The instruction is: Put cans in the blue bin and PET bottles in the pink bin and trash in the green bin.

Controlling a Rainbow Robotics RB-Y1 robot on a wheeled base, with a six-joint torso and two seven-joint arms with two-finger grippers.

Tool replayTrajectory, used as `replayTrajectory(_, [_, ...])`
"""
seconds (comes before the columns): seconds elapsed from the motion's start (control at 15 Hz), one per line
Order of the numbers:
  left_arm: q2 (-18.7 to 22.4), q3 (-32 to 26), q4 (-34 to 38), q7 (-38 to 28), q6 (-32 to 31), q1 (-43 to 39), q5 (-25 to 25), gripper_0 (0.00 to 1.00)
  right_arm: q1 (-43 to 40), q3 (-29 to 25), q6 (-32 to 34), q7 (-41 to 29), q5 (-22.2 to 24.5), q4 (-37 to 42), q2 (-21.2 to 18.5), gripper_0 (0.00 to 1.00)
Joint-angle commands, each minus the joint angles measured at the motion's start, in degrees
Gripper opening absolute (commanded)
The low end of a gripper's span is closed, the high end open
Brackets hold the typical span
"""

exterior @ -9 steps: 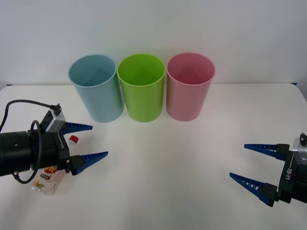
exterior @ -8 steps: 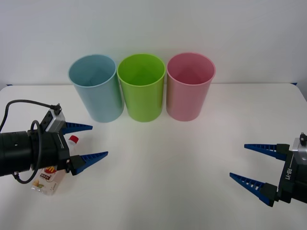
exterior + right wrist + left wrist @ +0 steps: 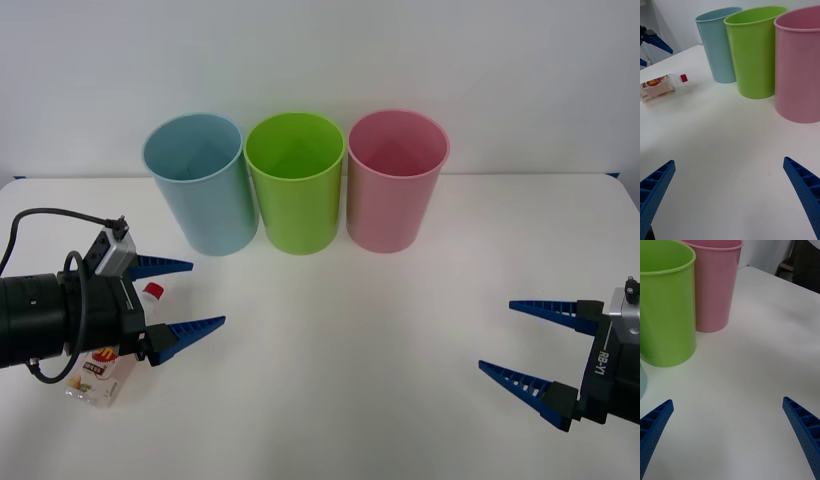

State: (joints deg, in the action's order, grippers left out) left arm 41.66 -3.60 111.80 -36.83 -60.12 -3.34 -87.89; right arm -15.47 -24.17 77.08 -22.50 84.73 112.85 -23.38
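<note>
Bins stand in a row at the back of the white counter, rims up and nearly touching: the blue bin on the left, the green bin in the middle, the pink bin on the right.

The PET bottle lies on its side near the counter's left edge, well in front of the blue bin and apart from all three. Its long axis runs from the near left toward the far right, with the red cap pointing roughly toward the blue bin and the base toward the counter's front edge. The white, red and yellow label faces up. In the front view the left arm covers most of its middle — cap and label end show on either side.

The left end effector hovers above the counter just right of the bottle, its two blue ribbed fingers spread wide and holding nothing, tips aimed rightward.

The right end effector hovers near the counter's right front corner, well apart from the bins and the bottle — fingers likewise spread wide and empty, tips aimed leftward
</note>
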Motion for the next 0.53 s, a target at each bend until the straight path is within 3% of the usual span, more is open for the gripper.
replayTrajectory(0.07, [0.0, 0.0, 0.0, 0.0, 0.0, 0.0, 0.0, 1.00, 0.0, 0.0, 0.0, 0.0, 0.0, 0.0, 0.0, 1.00])
replayTrajectory(0.53, [0.0, 0.0, 0.0, 0.0, 0.0, 0.0, 0.0, 1.00, 0.0, 0.0, 0.0, 0.0, 0.0, 0.0, 0.0, 1.00])
